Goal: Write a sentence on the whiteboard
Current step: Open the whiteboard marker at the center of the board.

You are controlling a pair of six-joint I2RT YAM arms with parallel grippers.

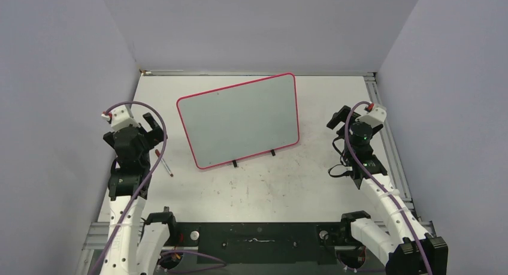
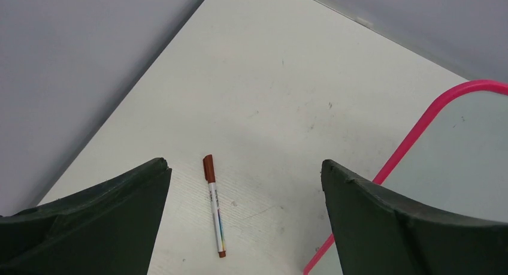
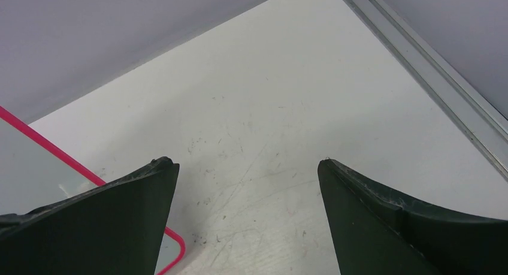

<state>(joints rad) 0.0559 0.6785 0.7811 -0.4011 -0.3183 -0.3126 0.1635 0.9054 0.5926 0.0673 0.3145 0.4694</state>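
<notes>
The pink-rimmed whiteboard (image 1: 239, 119) stands mid-way across the table (image 1: 269, 185), a brown-capped marker (image 2: 214, 212) lying at its 8 o'clock beneath the left gripper (image 2: 245, 167), whose jaws gape apart, as do those of the right gripper (image 3: 247, 164) at the board's 3 o'clock.

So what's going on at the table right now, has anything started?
Nothing is held yet. The whiteboard is blank, with no writing on it. A brown-capped marker lies on the table left of the board, below the open left gripper. The right gripper is open too, over the table right of the board.
</notes>
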